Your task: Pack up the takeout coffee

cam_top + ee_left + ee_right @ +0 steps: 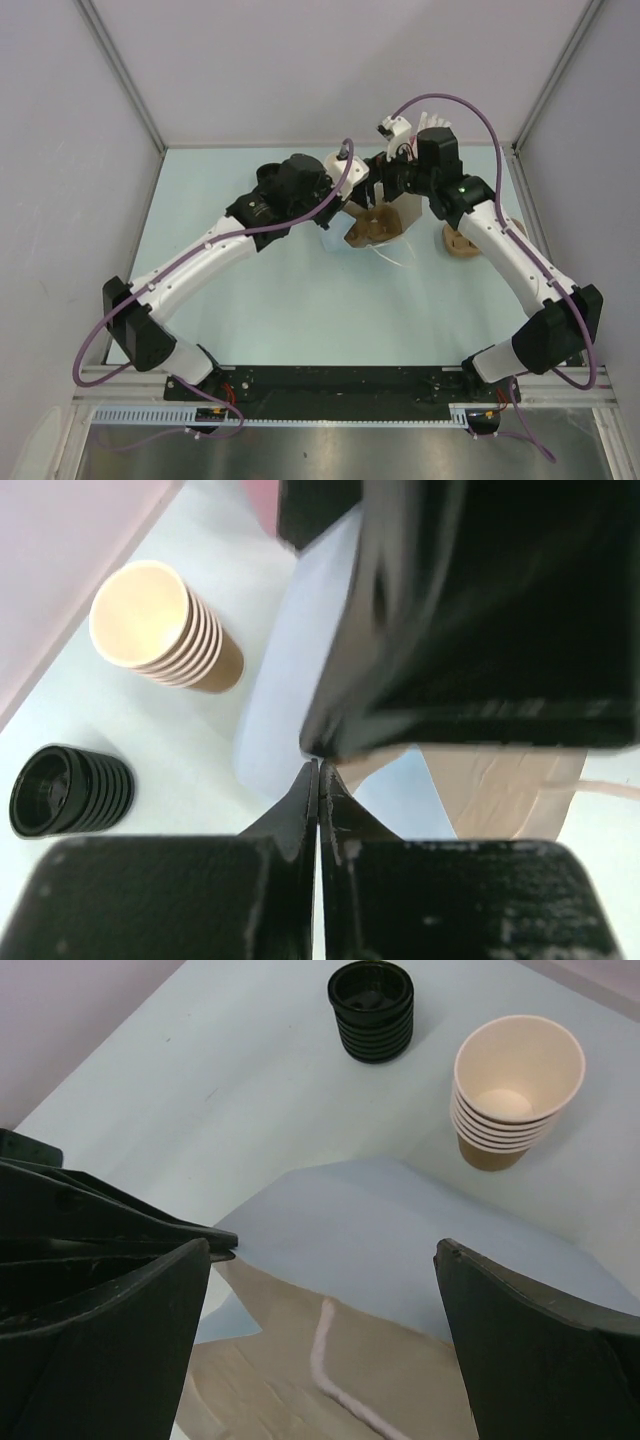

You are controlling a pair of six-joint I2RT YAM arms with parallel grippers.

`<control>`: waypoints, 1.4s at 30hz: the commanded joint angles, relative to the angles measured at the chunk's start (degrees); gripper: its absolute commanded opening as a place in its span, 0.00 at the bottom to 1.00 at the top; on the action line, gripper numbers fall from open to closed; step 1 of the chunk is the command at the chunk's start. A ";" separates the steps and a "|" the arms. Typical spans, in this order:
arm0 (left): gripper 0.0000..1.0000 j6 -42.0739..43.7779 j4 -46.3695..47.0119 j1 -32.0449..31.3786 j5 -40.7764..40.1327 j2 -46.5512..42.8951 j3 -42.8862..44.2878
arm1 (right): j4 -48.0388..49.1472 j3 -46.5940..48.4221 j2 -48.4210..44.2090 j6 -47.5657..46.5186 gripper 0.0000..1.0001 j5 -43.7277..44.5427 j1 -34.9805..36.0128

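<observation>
The takeout coffee is out of view. A paper bag (375, 228), pale blue outside (400, 1240) and brown inside, stands open in the middle of the table with a white cord handle (325, 1360) lying in its mouth. My left gripper (318, 770) is shut, pinching the bag's rim at its left corner; in the top view this gripper (345, 212) sits at the bag's left side. My right gripper (322, 1250) hangs open right above the bag's mouth, with nothing between its fingers. From the top it (385, 188) is at the bag's far side.
A stack of lidless brown cups (515, 1090) (160, 630) and a stack of black lids (372, 1005) (70, 790) stand close to the bag. A pink cup of white sticks (432, 125) is at the far wall. Grey walls close in three sides.
</observation>
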 commanded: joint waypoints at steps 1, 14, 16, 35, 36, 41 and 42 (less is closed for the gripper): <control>0.00 -1.17 1.71 -0.62 -1.30 2.90 3.07 | 6.98 -2.40 -0.80 -5.61 1.00 -6.01 5.95; 0.00 -1.43 2.76 -0.54 -4.46 0.71 1.23 | 6.81 -2.93 -1.41 -6.31 1.00 -7.95 7.97; 0.00 -1.78 3.02 -0.45 -5.34 0.36 1.23 | 6.11 -3.19 -2.64 -6.49 1.00 -8.21 7.97; 0.00 -7.32 3.20 7.11 -2.00 -1.93 1.23 | 0.92 -4.15 -6.16 -7.89 1.00 -9.36 9.47; 0.00 -7.41 3.20 7.20 -2.00 -1.93 1.23 | 1.10 -4.42 -6.07 -7.72 1.00 -8.05 9.64; 0.00 -7.50 3.20 7.11 -2.00 -1.75 1.23 | 3.64 -5.21 -5.19 -6.75 1.00 -1.20 9.73; 0.00 -7.59 3.11 7.11 -2.00 -1.58 1.32 | 3.91 -5.21 -4.93 -6.58 1.00 -1.01 9.56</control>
